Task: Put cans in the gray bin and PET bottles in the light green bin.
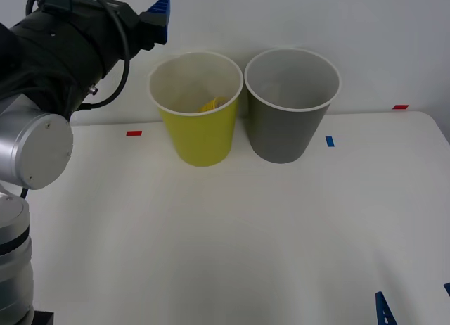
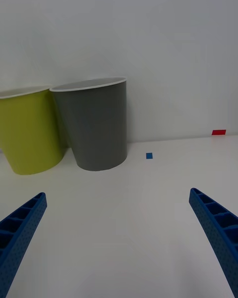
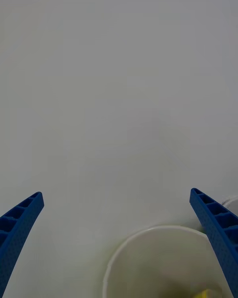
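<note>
Looking into the lime round bin [image 1: 200, 138], we see a yellow-wrapped bottle [image 1: 212, 104]; the dark gray bin [image 1: 285, 131] appears bare inside, and the left gripper [image 3: 119, 238] and right gripper [image 2: 119, 233] are both spread wide, holding nothing.

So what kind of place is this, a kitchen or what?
Likely a robot test bench, not a kitchen: a bare white table against a plain wall, tape markers, and a green bin beside a gray bin for sorting.
</note>
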You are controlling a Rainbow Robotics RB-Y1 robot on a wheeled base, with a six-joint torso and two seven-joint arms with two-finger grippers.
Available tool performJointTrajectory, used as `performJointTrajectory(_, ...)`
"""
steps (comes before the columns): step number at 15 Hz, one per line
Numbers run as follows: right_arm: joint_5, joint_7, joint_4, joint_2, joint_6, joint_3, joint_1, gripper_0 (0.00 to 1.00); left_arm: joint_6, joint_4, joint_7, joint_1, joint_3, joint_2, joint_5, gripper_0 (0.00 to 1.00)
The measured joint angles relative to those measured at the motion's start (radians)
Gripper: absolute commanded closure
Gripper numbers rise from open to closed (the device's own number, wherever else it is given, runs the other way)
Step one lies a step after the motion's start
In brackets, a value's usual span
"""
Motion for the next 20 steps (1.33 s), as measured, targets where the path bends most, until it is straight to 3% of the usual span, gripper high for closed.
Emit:
performJointTrajectory(10, 0.0, 0.0, 0.0, 0.0, 0.0, 0.0, 0.0, 0.0, -0.001, -0.269, 0.022, 0.445, 0.106, 0.028, 0.023, 0.0)
performJointTrajectory(13, 0.0, 0.0, 0.0, 0.0, 0.0, 0.0, 0.0, 0.0, -0.022, -0.288, 0.029, 0.581, 0.134, 0.032, 0.031, 0.0)
performJointTrajectory(16, 0.0, 0.0, 0.0, 0.0, 0.0, 0.0, 0.0, 0.0, -0.128, -0.289, 0.032, 0.726, 0.18, 0.051, 0.107, 0.0)
performJointTrajectory(20, 0.0, 0.0, 0.0, 0.0, 0.0, 0.0, 0.0, 0.0, -0.224, -0.29, 0.014, 0.805, 0.26, 0.064, 0.205, 0.0)
